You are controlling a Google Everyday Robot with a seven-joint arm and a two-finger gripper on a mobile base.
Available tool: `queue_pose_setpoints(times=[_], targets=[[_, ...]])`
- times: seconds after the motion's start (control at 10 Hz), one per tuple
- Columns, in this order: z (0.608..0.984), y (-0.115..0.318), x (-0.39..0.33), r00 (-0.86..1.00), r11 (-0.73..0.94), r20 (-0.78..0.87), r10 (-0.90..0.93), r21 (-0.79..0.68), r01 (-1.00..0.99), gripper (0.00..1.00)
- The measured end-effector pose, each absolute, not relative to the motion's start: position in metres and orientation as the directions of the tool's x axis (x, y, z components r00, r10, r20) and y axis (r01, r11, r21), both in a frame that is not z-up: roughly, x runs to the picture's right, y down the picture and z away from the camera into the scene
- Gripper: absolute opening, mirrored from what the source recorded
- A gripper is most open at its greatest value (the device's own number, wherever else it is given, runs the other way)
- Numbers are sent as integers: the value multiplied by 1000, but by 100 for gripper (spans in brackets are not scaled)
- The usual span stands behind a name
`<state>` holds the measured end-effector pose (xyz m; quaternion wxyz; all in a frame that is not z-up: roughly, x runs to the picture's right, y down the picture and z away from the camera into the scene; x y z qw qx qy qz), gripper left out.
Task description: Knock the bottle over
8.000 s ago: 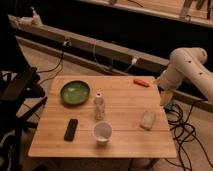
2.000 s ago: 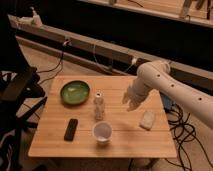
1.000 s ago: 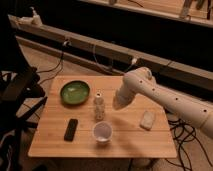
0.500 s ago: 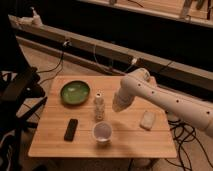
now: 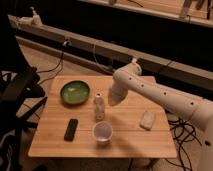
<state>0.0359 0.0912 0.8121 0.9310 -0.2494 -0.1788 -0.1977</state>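
Observation:
A small clear bottle (image 5: 99,107) with a white cap stands upright near the middle of the wooden table (image 5: 135,137). My white arm reaches in from the right, and the gripper (image 5: 111,100) sits just right of the bottle at about its upper half, very close to it. The arm's wrist hides the gripper's end.
A green bowl (image 5: 75,92) sits left of the bottle. A white cup (image 5: 102,132) stands just in front of it. A black remote (image 5: 71,129) lies front left. A crumpled white object (image 5: 147,120) lies at the right. A black chair (image 5: 20,90) stands left of the table.
The arm has swung left across the table from the right edge and now sits beside the bottle. The bottle still stands upright.

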Motion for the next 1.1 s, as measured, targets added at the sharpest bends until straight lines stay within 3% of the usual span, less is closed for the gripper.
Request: queue_pose_setpoints(times=[0.2, 0.3, 0.8, 1.0, 1.1], targets=[[813, 89, 37, 849, 800, 449, -280, -380, 464, 3], [813, 88, 37, 839, 800, 467, -278, -370, 472, 0], [807, 79, -28, 718, 833, 656, -232, -247, 495, 0], [804, 74, -49, 662, 845, 721, -206, -210, 492, 10], [803, 76, -54, 676, 838, 707, -209, -227, 496, 22]])
